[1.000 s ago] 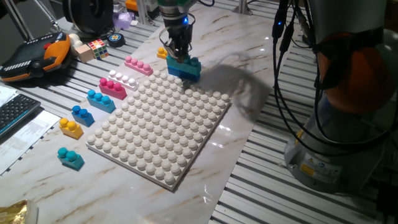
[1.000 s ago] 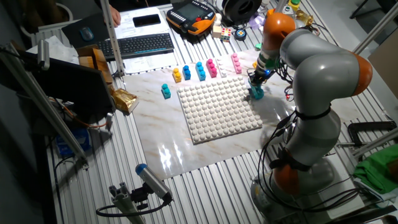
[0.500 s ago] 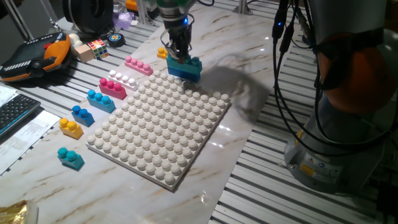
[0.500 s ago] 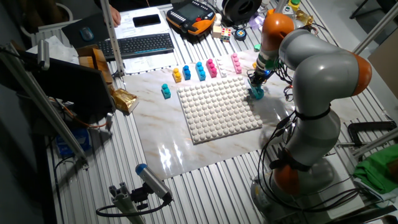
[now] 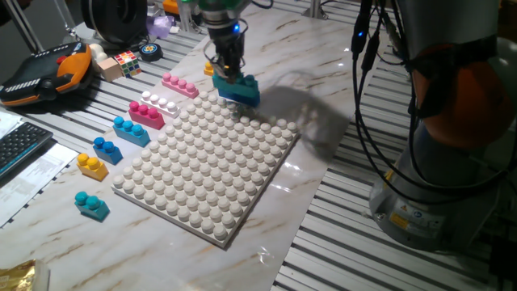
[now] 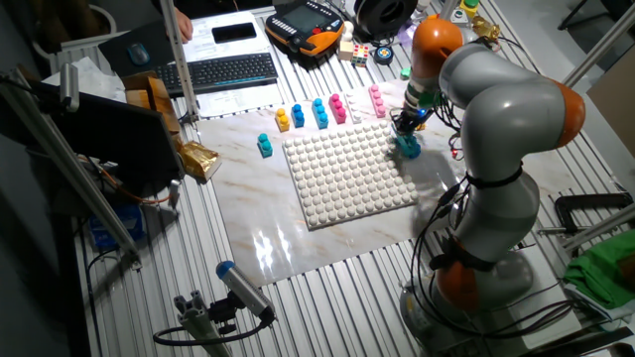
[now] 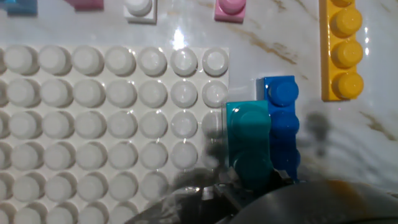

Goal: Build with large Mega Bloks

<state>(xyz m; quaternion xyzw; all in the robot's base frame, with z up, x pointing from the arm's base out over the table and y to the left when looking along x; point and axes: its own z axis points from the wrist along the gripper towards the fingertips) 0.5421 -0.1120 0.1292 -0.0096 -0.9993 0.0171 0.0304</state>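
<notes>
My gripper (image 5: 229,74) is shut on a teal Mega Blok (image 5: 242,84), held above a blue one (image 5: 239,96) at the far right corner of the white baseplate (image 5: 210,166). In the hand view the teal brick (image 7: 249,140) overlaps the plate's edge (image 7: 112,112) with the blue brick (image 7: 281,121) beside it, and a yellow four-stud brick (image 7: 341,50) lies to the right. Pink (image 5: 179,85), white (image 5: 160,103), magenta (image 5: 145,115), light blue (image 5: 131,131), blue (image 5: 107,149), yellow (image 5: 92,166) and teal (image 5: 92,205) bricks lie along the plate's left side. The other fixed view shows my gripper (image 6: 407,134) at the plate's corner (image 6: 347,174).
A puzzle cube (image 5: 125,63), a black and orange teach pendant (image 5: 48,73) and a keyboard (image 5: 16,145) sit at the left. The arm's base (image 5: 428,186) and hanging cables (image 5: 363,97) stand to the right of the marble board.
The gripper with the teal brick has drifted slightly left, towards the plate's far corner. The loose bricks have not moved.
</notes>
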